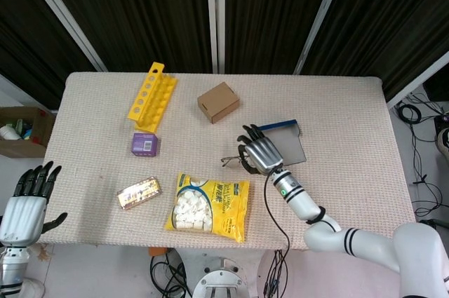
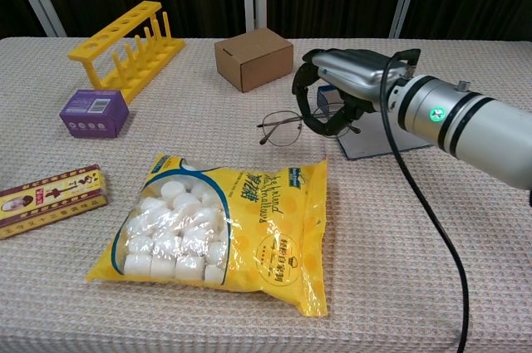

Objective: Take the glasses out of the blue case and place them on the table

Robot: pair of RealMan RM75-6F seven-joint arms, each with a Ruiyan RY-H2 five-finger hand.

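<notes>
The wire-rimmed glasses (image 1: 233,160) (image 2: 281,129) are out over the table, left of the blue case (image 1: 290,146) (image 2: 371,140). My right hand (image 1: 260,152) (image 2: 342,87) holds them by their right side, fingers curled around the frame. The case lies open behind and to the right of the hand, its grey inside showing; the hand and arm cover part of it. Whether the glasses touch the cloth I cannot tell. My left hand (image 1: 27,202) hangs off the table's front left corner with its fingers apart, holding nothing; it appears only in the head view.
A yellow bag of marshmallows (image 1: 209,205) (image 2: 220,232) lies just in front of the glasses. A cardboard box (image 1: 218,102) (image 2: 253,58) stands behind them. Further left are a yellow rack (image 1: 150,96) (image 2: 125,41), a purple box (image 1: 144,144) (image 2: 94,112) and a red-gold pack (image 1: 139,193) (image 2: 50,199).
</notes>
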